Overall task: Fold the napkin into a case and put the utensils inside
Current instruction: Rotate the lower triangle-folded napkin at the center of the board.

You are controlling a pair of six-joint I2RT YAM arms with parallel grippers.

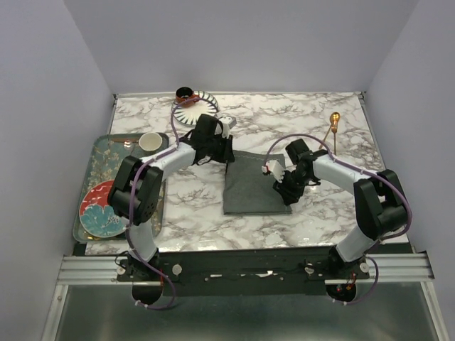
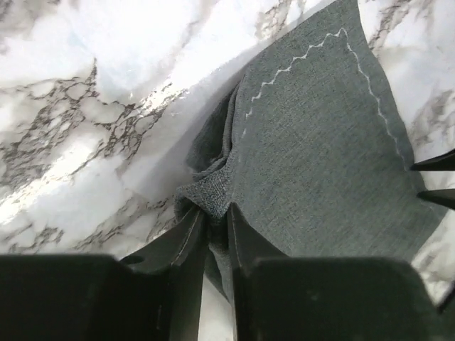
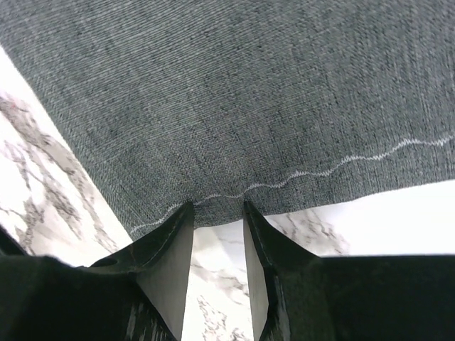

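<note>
Status: the napkin (image 1: 250, 186) lies at the centre of the marble table (image 1: 192, 206) as a flat rectangle of more than 1 layer. I judge the folding begun and the narrow case not yet formed.

My left claw (image 2: 217, 213) is pressed together on a bunched fold at the napkin's far-left corner. My right claw (image 3: 217, 209) stands spread, tips at the stitched hem of the right edge, with bare marble between the jaws.

Remaining: finish the case, then load 2 utensils. 2 utensils lie at the far right, well apart from the cloth.

Containers: the tray (image 1: 106, 160) at left carries 1 white cup (image 1: 150, 141) and 1 red-and-blue plate (image 1: 99, 209). The orange cup (image 1: 186, 93) sits on its striped saucer (image 1: 202, 110), contents not discernible.
</note>
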